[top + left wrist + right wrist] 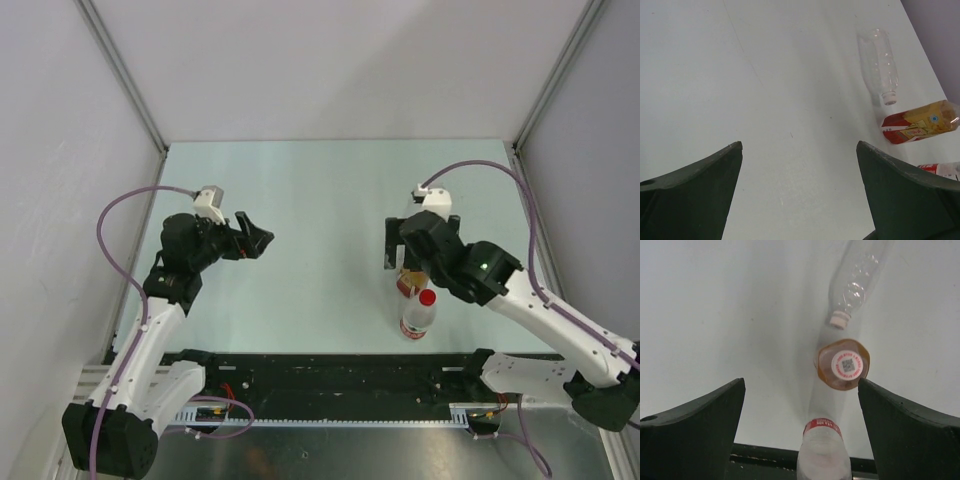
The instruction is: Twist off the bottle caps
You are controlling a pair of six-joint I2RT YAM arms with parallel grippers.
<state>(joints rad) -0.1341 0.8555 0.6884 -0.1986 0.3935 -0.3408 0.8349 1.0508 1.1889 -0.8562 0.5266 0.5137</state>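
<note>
Both hands are open wide and hold nothing. The left hand hangs over the bare bench on the left side, well apart from the bottles. The right hand hangs above the three bottles, and from its own camera you look down on them at a slant. The bottles sit close together on the right part of the bench, near the front edge. The clear bottle lies on its side. Its white cap points at the amber bottle. The amber bottle stands up just beside that cap, and it has a red label around it. Its cap is white with red print on top. The third bottle stands nearest the front, just beside the amber bottle, and it wears a red cap. All three caps are on. No hand touches any bottle.
</note>
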